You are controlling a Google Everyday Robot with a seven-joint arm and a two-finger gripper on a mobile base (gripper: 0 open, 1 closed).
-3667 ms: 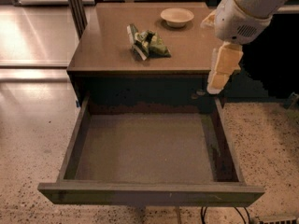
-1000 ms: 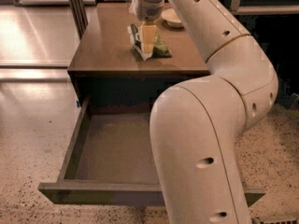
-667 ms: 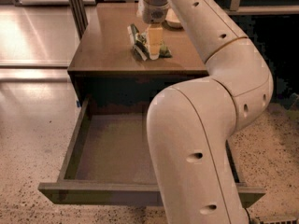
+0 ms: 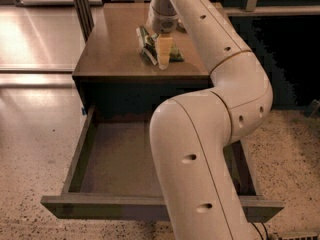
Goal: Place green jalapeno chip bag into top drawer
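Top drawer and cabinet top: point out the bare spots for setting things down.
Bare: floor of the wide dark grey-green top drawer, left of the white robot arm; the brown cabinet top left of the crumpled green jalapeno chip bag. Crowded: at the bag, where the gripper hangs.

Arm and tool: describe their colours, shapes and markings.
The arm is glossy cream-white, built of thick rounded segments with small dark oval holes. The tool, pale yellow, is at the green jalapeno chip bag on the cabinet top.
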